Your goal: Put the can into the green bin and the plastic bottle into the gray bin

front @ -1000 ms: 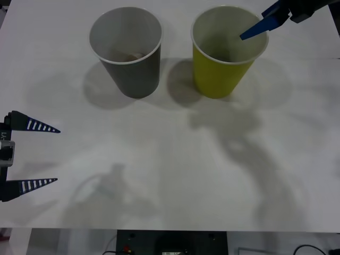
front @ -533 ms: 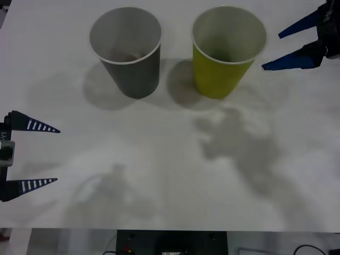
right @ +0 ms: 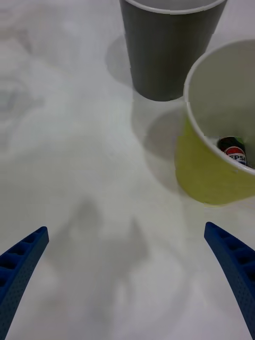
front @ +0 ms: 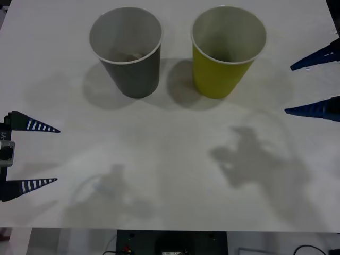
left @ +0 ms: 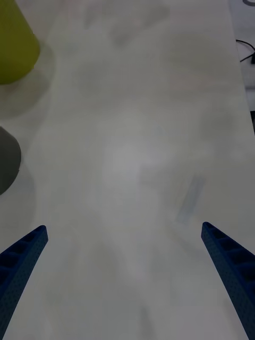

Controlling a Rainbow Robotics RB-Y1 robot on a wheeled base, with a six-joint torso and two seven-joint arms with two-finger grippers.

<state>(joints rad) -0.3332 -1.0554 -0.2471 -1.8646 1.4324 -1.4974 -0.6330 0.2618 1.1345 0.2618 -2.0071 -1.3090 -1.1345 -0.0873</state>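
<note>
The can point(right: 234, 151) lies inside the green bin point(front: 226, 50); both grippers' jaws released; gray bin point(front: 127, 50) contents unclear.

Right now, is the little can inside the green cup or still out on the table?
Inside. The can lies at the bottom of the green bin, its logo visible through the opening.

Bright, soft overlapping shadows, mild blur.
</note>
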